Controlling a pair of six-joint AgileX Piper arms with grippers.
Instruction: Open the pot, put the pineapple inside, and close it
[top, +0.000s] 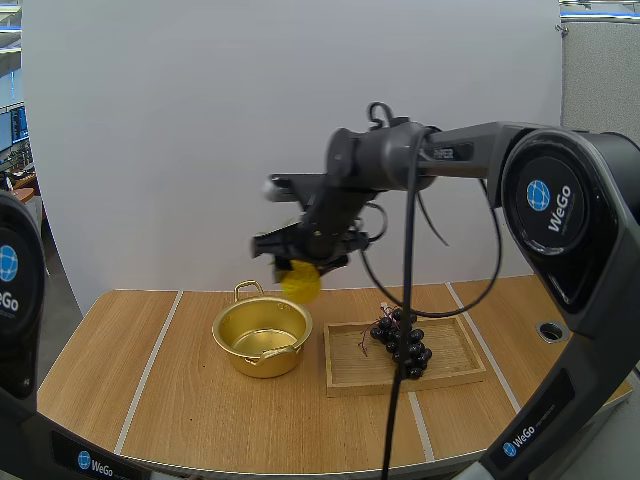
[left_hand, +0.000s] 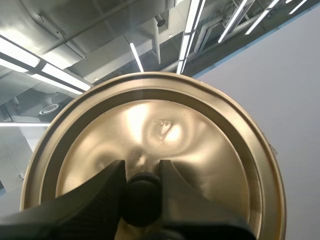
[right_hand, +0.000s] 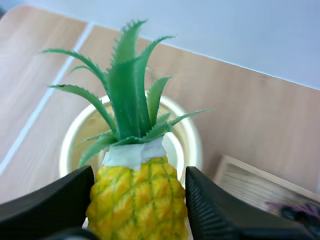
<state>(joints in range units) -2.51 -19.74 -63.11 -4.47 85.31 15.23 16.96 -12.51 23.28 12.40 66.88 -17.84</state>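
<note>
Holding the pineapple (right_hand: 137, 192) above the open pot (top: 270, 365), the right claw (top: 303, 255) pinches its yellow, diamond-scaled body between both fingers. Green serrated leaves (pale collar at their base) show against the pot's mouth. Left claw (left_hand: 141, 175) is clamped on the black knob (left_hand: 141, 200) of the gold lid (left_hand: 200, 150). The pot stands on the worktop (top: 200, 420), with a wooden tray (top: 350, 375) of grapes (top: 402, 340) just beside it.

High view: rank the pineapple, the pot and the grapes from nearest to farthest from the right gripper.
1. Pineapple: held in the right gripper, in the air.
2. Pot: open, on the table just below, slightly left.
3. Grapes: on the wooden tray, right of the pot.
</note>
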